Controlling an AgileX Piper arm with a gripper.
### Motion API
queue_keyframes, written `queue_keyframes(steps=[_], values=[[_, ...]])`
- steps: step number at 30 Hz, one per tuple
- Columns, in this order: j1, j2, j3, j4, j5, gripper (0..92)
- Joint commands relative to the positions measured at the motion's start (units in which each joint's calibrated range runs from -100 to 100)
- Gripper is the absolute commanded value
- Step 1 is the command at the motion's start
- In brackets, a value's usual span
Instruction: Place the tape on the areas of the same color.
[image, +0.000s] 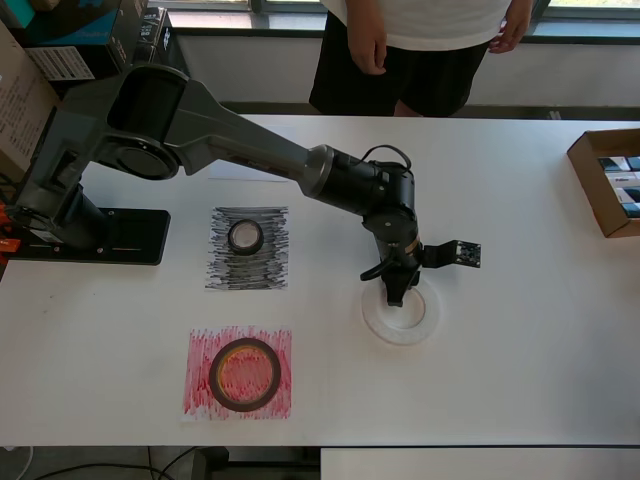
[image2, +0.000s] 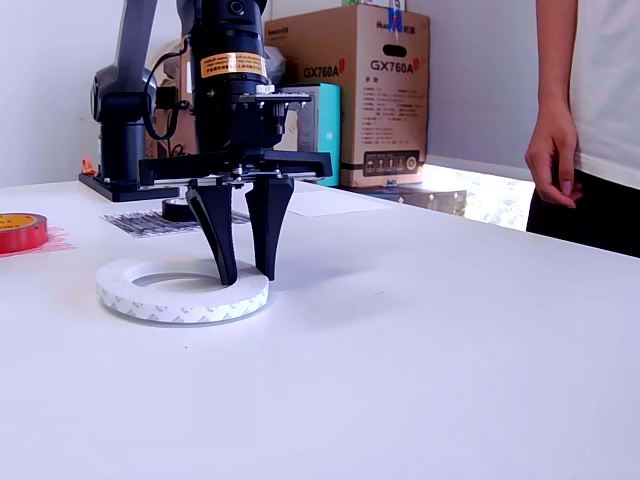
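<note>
White tape roll (image: 400, 316) flat on desk (image: 520, 330), overhead view: gripper (image: 396, 292) over its upper rim; black roll (image: 245, 237) on black patch (image: 247, 248), reddish roll (image: 243, 373) on red patch (image: 238, 373). Exterior view: jaws narrowly parted, straddling roll's (image2: 183, 291) right rim, one finger (image2: 216, 235) inside ring, other outside; grip unclear.

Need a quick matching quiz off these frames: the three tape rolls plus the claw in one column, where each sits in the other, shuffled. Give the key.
Column 1
1. black tape roll
2. reddish-brown tape roll
3. white tape roll
4. claw

Column 2
A. on the red scribbled patch
B. straddling the white roll's wall, one finger inside the ring and one outside
C. on the bare table, on neither scribbled patch
D. on the black scribbled patch

Pairs: 1-D, 2-A, 3-C, 4-B
</note>
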Motion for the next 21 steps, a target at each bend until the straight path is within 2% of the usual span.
queue_keyframes(steps=[1, 7, 12, 21], values=[[1.59, -2.0, -0.16, 0.07, -0.19, 0.0], [5.06, -9.77, 1.84, 3.98, -0.11, 0.0], [9.01, -16.69, 7.66, 3.89, -0.11, 0.0], [20.69, -28.38, 20.47, 3.13, -0.52, 0.0]])
